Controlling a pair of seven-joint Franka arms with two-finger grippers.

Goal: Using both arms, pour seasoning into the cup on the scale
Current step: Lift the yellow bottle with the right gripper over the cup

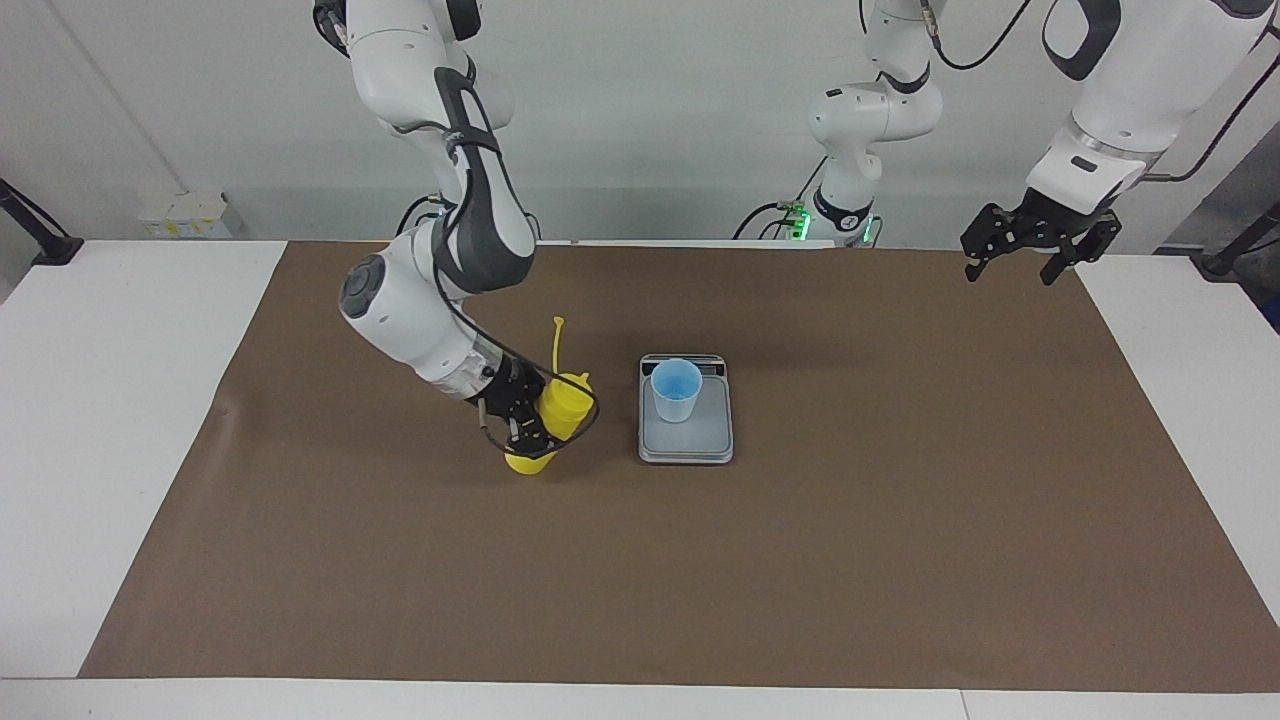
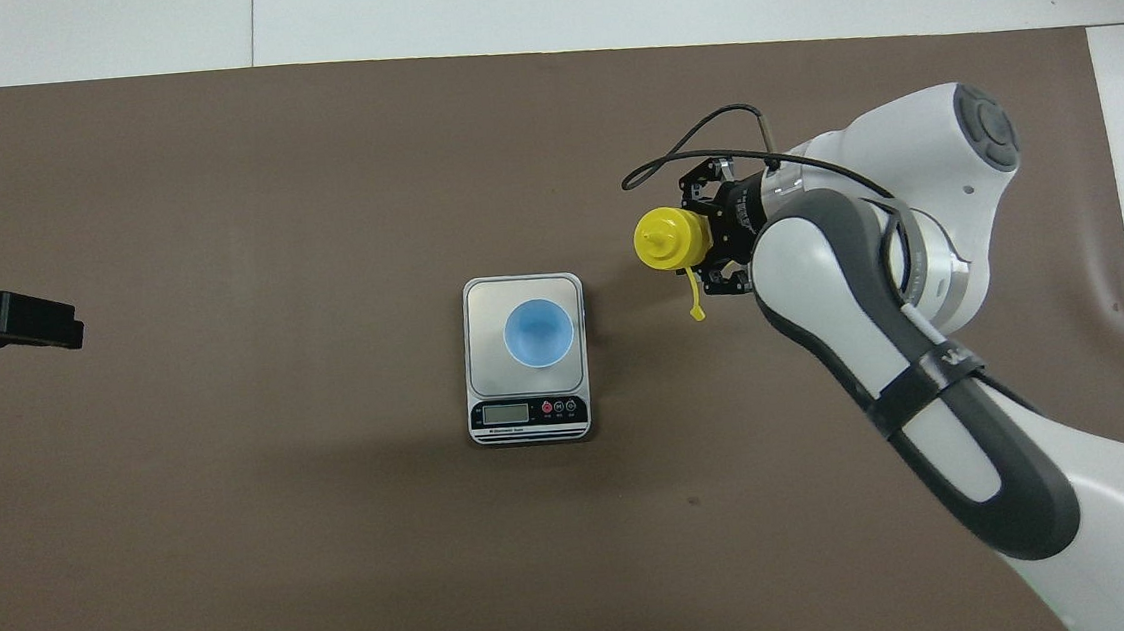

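The yellow seasoning bottle (image 1: 562,408) is beside the scale (image 1: 686,437), toward the right arm's end of the table. It leans toward the scale, its base above the brown mat and its cap strap sticking up. My right gripper (image 1: 528,425) is shut on the bottle's body; it also shows in the overhead view (image 2: 711,234) with the bottle (image 2: 668,238). The light blue cup (image 1: 676,389) stands upright on the scale's plate (image 2: 491,306), and the cup (image 2: 538,332) looks empty. My left gripper (image 1: 1012,268) is open and empty, raised over the mat's corner at the left arm's end, where it waits.
A brown mat (image 1: 900,520) covers most of the white table. The scale's display strip (image 2: 527,411) faces the robots. A black cable (image 2: 698,134) loops from the right gripper.
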